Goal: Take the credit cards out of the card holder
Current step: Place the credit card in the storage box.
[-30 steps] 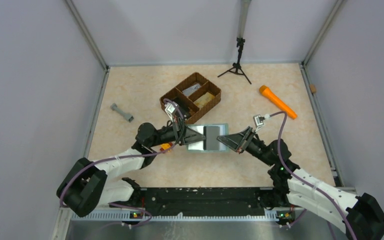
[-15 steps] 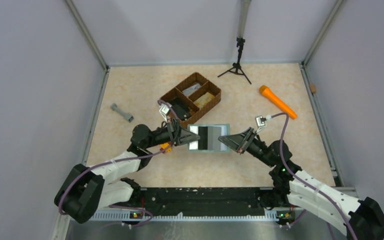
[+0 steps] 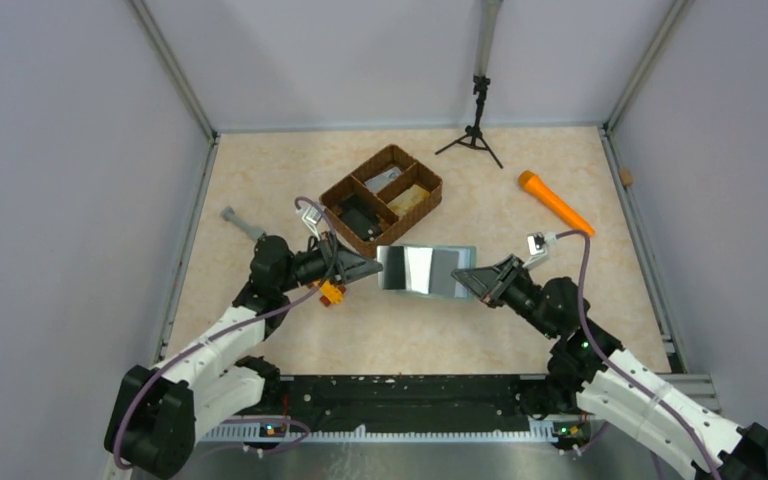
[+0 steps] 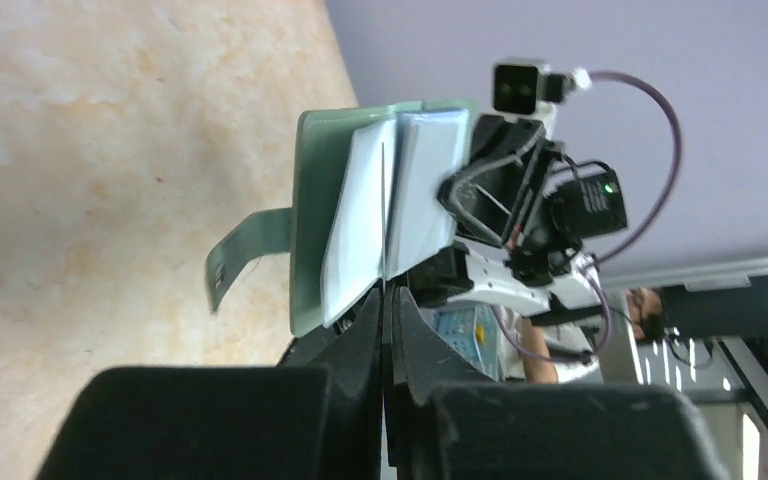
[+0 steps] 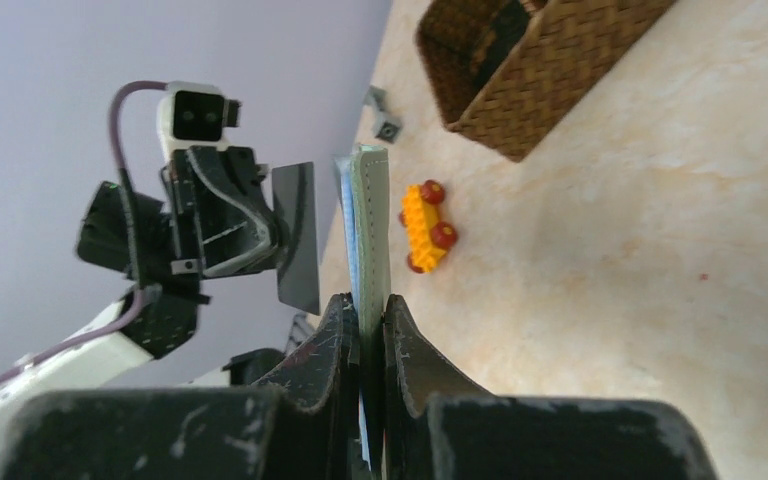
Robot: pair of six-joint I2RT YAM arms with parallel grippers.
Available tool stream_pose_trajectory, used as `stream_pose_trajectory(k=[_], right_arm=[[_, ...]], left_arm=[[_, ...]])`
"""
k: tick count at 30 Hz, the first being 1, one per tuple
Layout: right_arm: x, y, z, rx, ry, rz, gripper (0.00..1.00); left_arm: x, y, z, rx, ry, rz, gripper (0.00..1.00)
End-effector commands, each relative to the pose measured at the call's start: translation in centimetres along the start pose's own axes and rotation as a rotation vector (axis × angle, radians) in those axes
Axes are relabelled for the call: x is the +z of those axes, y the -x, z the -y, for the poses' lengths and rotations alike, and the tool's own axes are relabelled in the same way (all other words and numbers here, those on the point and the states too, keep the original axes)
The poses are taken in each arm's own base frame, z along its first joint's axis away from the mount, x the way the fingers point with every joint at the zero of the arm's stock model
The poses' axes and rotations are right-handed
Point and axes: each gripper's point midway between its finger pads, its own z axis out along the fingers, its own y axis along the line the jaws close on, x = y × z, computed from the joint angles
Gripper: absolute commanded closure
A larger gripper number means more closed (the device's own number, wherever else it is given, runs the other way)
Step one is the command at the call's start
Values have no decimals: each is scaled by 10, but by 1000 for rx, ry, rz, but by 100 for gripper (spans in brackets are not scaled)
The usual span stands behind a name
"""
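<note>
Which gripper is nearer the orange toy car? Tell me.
Left. The left gripper hangs just beside the orange toy car; the right gripper, gripping the card holder, sits farther to its right.

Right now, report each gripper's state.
Left gripper: closed, holding a credit card.
Right gripper: closed, holding the card holder.

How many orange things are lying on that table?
2. An orange tube lies at the far right. A small orange toy sits in front of the brown basket, to its left. More could be hidden inside that basket.
</note>
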Motion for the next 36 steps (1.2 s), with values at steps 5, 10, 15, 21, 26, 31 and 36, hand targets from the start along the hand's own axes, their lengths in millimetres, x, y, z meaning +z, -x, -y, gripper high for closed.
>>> stream_pose_trajectory(k=[5, 10, 15, 21, 26, 31, 36], right_arm=[[-15, 48, 23, -204, -268, 155, 100], [-23, 67, 35, -300, -362, 217, 100], [-23, 72, 42, -356, -380, 246, 100], [-25, 82, 38, -394, -372, 289, 100], [-27, 90, 39, -435, -365, 341, 100], [-27, 96, 32, -452, -347, 373, 100], [-25, 94, 30, -448, -330, 363, 100]], left_arm=[[4, 42, -28, 100, 252, 103, 100], [7, 69, -41, 132, 364, 174, 100], [8, 103, -61, 151, 481, 261, 100], [7, 142, -90, 112, 603, 358, 100], [19, 170, -111, 53, 600, 387, 100], [33, 193, -135, -5, 628, 401, 100], [31, 214, -157, -3, 704, 484, 100]])
